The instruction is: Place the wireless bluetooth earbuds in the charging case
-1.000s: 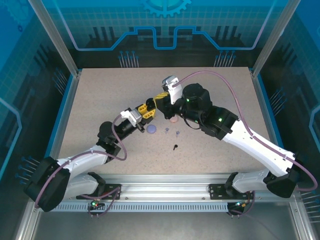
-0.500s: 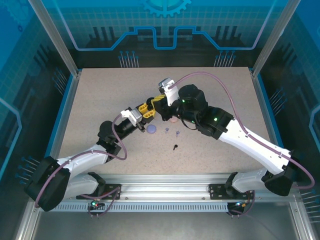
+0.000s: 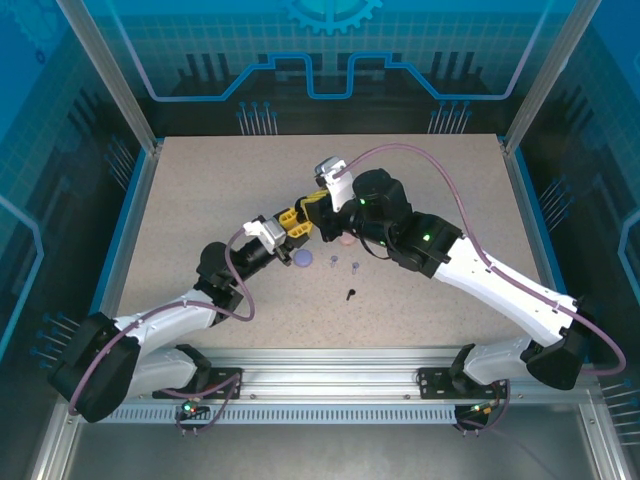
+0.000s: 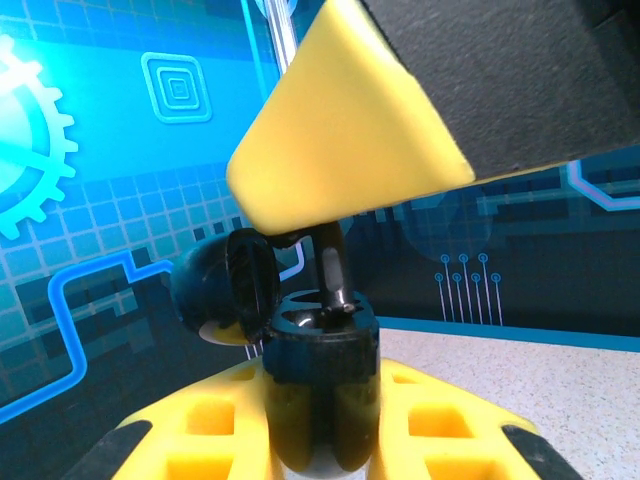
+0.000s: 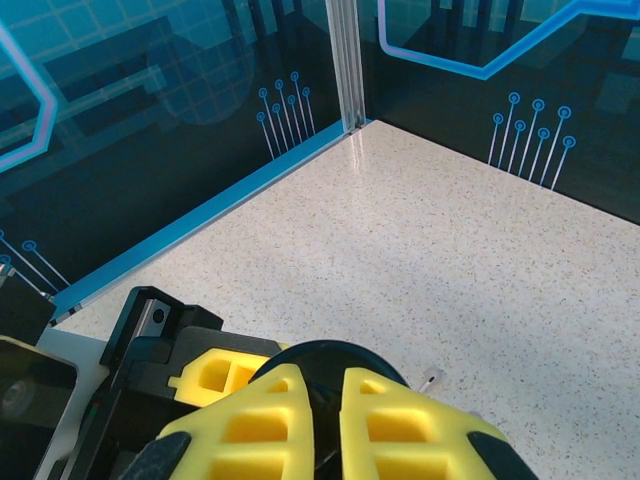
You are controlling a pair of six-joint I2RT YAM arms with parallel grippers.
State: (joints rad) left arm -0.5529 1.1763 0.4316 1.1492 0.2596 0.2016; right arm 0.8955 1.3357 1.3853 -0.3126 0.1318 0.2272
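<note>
Left wrist view looks along the left tool [image 4: 320, 400], whose two yellow fingers [image 4: 215, 415] are clamped on either side of a black charging case [image 4: 320, 345], held upright above the worktop [image 4: 560, 355]. The case's round lid [image 4: 215, 285] is swung open to the left. A black earbud [image 4: 332, 275] stands with its stem pointing up and its lower end in the case's open top. A yellow finger [image 4: 340, 150] of the right tool comes down from above and meets the top of that stem.

From the right wrist view, the right tool [image 5: 322, 400] has its fingers drawn almost together with a thin gap between them. The dark round rim of the case [image 5: 335, 352] shows just beyond the tips. What is pinched in the gap is hidden here. The black body of the left tool [image 5: 150, 335] sits at the lower left, close against the case.

Seen from the top external view, the left tool [image 3: 293, 222] and right tool [image 3: 318, 202] meet tip to tip over the middle of the worktop [image 3: 200, 190]. Just in front of them lie a round purple case [image 3: 304, 258] and two tiny purple earbuds [image 3: 330, 262] [image 3: 354, 266] beside it. A pale pink round piece [image 3: 345, 241] is at the edge of the right arm. A second black earbud [image 3: 351, 294] lies alone, nearer the arm bases.
</note>
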